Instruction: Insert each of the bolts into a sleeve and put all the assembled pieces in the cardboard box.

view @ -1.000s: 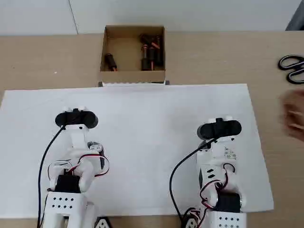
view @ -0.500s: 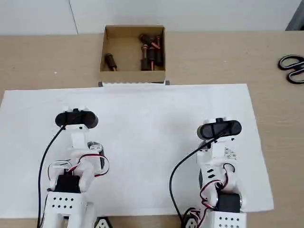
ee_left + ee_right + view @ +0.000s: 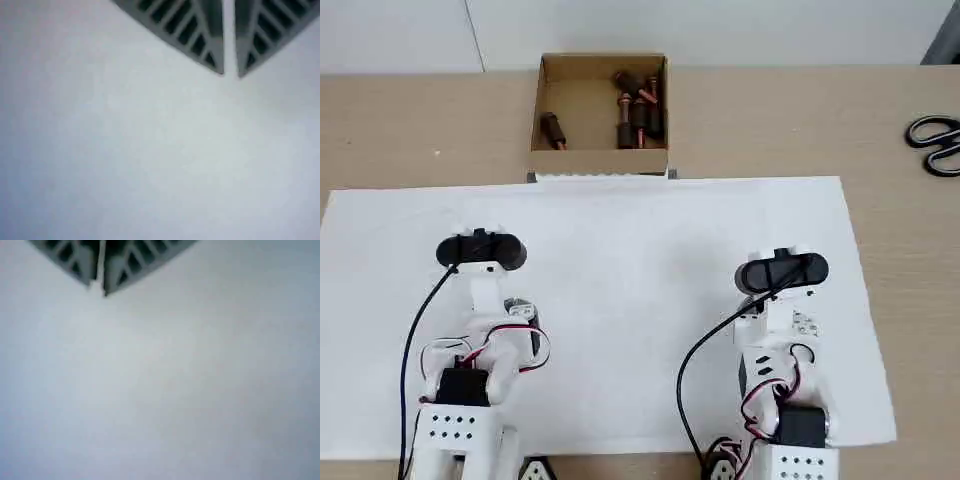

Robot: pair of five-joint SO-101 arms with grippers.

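Observation:
The cardboard box (image 3: 551, 155) stands at the table's far edge, just beyond the white paper. Inside it lie several dark sleeves with orange bolts (image 3: 638, 108) on the right and one more assembled piece (image 3: 552, 129) on the left. Both arms are folded back near the front edge, far from the box. My left gripper (image 3: 230, 74) hangs close over bare white paper, shut with nothing held. My right gripper (image 3: 98, 288) is likewise shut and empty just above the paper.
A white paper sheet (image 3: 640, 260) covers the middle of the table. Black scissors (image 3: 935, 143) lie on the wood at the far right. Cables run down from each arm's wrist.
A person's hand that showed blurred at the right edge one second ago has withdrawn. Neither arm has moved.

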